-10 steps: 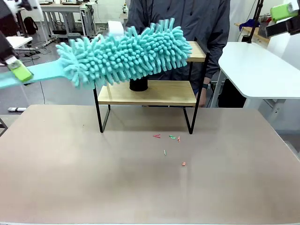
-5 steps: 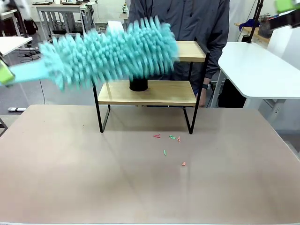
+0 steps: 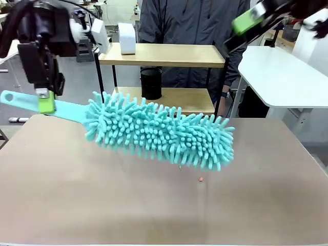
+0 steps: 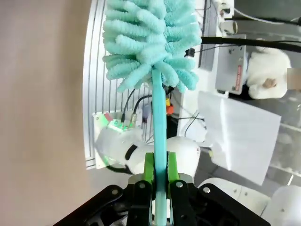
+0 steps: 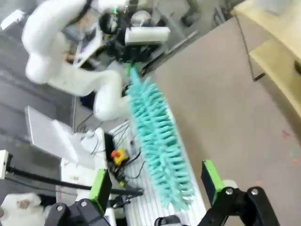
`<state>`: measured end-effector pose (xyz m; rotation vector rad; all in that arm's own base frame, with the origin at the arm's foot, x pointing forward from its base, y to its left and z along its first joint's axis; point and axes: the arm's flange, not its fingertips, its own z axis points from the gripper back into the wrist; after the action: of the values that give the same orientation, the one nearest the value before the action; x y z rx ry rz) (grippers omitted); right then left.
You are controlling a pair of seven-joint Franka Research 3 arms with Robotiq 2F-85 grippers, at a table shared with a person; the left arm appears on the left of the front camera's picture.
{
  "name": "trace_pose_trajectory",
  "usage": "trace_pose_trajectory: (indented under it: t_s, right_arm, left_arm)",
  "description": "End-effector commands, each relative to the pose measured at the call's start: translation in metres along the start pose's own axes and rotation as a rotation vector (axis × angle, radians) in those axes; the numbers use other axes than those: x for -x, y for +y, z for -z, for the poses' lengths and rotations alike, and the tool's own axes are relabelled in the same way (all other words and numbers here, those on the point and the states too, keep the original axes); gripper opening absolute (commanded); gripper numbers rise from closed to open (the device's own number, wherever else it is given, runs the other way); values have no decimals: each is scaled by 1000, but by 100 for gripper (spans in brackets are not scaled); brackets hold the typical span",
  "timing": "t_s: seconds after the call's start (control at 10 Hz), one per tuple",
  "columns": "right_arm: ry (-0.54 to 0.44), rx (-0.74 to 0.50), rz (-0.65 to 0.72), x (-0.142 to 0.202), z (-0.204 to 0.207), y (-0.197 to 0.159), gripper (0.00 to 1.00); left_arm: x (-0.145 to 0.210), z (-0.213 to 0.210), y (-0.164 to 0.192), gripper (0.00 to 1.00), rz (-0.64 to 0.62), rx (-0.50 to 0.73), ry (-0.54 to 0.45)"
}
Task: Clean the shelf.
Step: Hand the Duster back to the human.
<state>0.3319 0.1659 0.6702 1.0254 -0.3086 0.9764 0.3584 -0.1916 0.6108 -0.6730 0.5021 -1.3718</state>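
The shelf stands at the table's far side, two wooden boards in a black frame; its corner also appears in the right wrist view. My left gripper is shut on the flat handle of a teal fluffy duster. The duster's head hangs tilted, well above the table in front of the shelf. In the left wrist view the green fingers clamp the handle below the duster's head. My right gripper is raised by the shelf's top right corner, open and empty, looking down on the duster.
A black cup stands on the lower board and a white box on the top board. A person stands right behind the shelf. Small coloured scraps lie on the tan tabletop. A white table is at the right.
The duster has swung down from in front of the shelf's top board but is still well above the table. My left gripper came further into view at the left; the right gripper moved in toward the shelf.
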Motion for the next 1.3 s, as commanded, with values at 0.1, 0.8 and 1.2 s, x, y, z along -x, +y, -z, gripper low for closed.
trace_pose_trajectory:
  t_s: [0.1,0.8,1.2]
  right_arm:
    - [207,-107,-5,3,48,-14,100]
    - [302,-129,26,21,109,-28,100]
    - [302,-93,31,25,101,-29,100]
  left_arm:
    - [-12,-34,-2,12,123,-39,-32]
    - [-27,-39,3,12,190,-29,-140]
    - [-28,-39,2,12,184,-24,-126]
